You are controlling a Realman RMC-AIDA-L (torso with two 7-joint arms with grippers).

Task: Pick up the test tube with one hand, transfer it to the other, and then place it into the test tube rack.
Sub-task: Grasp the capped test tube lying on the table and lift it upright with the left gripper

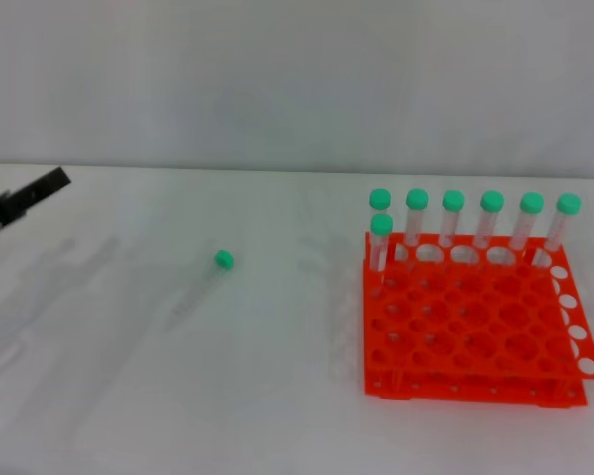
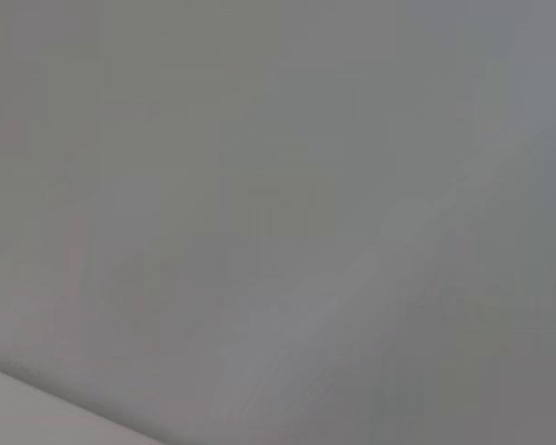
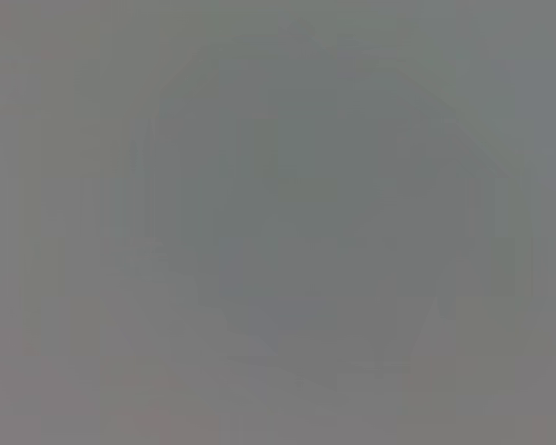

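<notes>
On the white table (image 1: 129, 396), left of centre, we see the test tube (image 1: 206, 280) lying on its side, its green cap (image 1: 224, 260) at the far end and its clear body running toward us and to the left; nothing touches it. Well to its right stands the test tube rack (image 1: 475, 332), bright orange-red and two-tiered, with a grid of round holes. Seven other green-capped tubes (image 1: 453, 218) stand upright in it: six along the far row and one just nearer at the left end of that row. At the far left edge of the head view our left gripper (image 1: 25, 201) shows only as a dark slanted tip above the table, well apart from the tube; we cannot tell whether its fingers are open or closed. Our right gripper does not appear. Both wrist views show only a blank grey surface, with nothing we can identify.
</notes>
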